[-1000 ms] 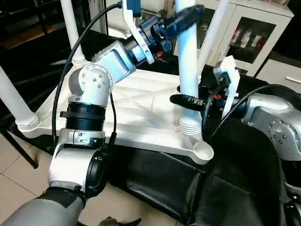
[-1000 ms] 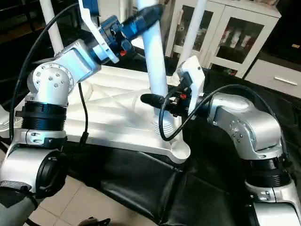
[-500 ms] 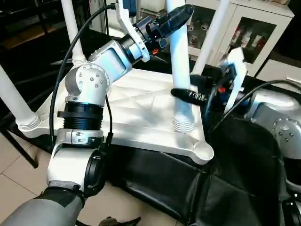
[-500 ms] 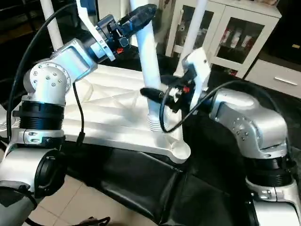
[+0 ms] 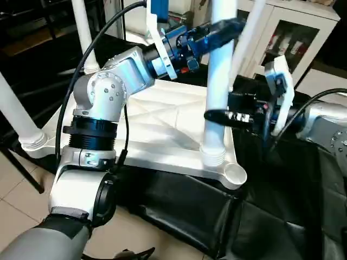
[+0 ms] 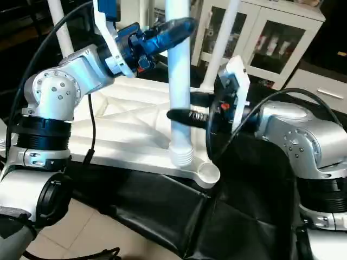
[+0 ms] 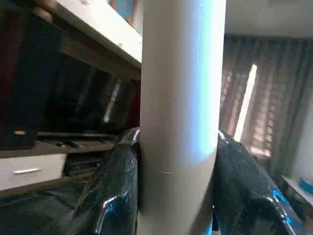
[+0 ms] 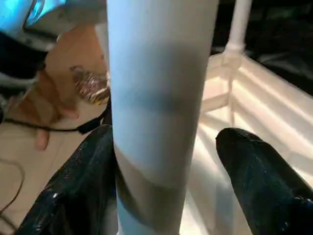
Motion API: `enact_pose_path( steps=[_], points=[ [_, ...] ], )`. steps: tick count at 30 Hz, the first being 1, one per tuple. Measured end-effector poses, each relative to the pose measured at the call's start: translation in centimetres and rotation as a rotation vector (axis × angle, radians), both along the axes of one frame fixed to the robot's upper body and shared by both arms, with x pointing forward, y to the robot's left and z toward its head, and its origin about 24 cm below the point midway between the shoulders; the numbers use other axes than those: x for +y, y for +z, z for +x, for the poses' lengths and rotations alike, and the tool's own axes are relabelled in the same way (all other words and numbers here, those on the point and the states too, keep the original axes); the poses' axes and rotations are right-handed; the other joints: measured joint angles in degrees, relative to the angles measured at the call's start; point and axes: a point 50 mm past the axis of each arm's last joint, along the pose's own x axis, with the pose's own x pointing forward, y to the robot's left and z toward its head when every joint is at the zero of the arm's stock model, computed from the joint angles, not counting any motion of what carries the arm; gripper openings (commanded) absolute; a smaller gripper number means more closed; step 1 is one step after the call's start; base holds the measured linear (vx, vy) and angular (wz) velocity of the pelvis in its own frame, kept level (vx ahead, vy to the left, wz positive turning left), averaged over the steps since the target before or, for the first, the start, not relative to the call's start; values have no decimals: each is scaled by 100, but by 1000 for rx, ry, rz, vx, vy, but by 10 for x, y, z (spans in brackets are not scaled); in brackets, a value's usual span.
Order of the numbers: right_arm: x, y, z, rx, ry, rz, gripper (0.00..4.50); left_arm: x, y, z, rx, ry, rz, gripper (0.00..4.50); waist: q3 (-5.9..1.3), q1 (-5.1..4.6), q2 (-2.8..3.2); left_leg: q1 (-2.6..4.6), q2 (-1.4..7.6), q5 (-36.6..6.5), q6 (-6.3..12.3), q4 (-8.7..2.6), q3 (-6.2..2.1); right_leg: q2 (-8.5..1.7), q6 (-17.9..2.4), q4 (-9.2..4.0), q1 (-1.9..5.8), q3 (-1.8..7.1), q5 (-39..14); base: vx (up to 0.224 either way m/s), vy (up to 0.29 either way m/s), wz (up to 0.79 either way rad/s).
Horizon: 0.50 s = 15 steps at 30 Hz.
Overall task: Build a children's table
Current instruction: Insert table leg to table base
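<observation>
The white tabletop (image 5: 157,124) lies upside down, its ribbed underside facing up. Three white legs (image 5: 81,32) (image 5: 13,114) (image 5: 249,32) stand in its corner sockets. The fourth leg (image 5: 218,81) stands nearly upright, held high up by my left gripper (image 5: 225,28), whose fingers (image 7: 117,191) press on both sides of it. Its ribbed end (image 5: 212,154) rests on the tabletop just left of the empty near-right socket (image 5: 236,174). My right gripper (image 5: 217,115) straddles the leg lower down, open: one finger (image 8: 88,171) touches it and the other (image 8: 254,166) stands slightly off.
The tabletop rests on a black covered surface (image 5: 179,211). A white cabinet with glass doors (image 5: 295,38) stands at the back right. Tiled floor (image 5: 16,200) shows at the near left. A black cable (image 5: 70,92) loops along my left arm.
The held leg has swung more upright, and its ribbed end has slid toward the near edge, closer to the near-right socket. Both grippers have shifted right.
</observation>
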Motion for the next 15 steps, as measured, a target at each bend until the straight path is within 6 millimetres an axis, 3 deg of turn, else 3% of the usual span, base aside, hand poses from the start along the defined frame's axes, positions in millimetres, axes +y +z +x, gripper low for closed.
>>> enact_pose_path(
  steps=[15],
  points=[
    [5, -31, -11, 138, 72, -54, 347, 1, 2, -1, -32, -28, 1, 167, -1, 3, -1, -1, 1, 0, 0, 4, 0, 0, 0, 1, 1, -1, 0, 0, 0, 0]
  ],
)
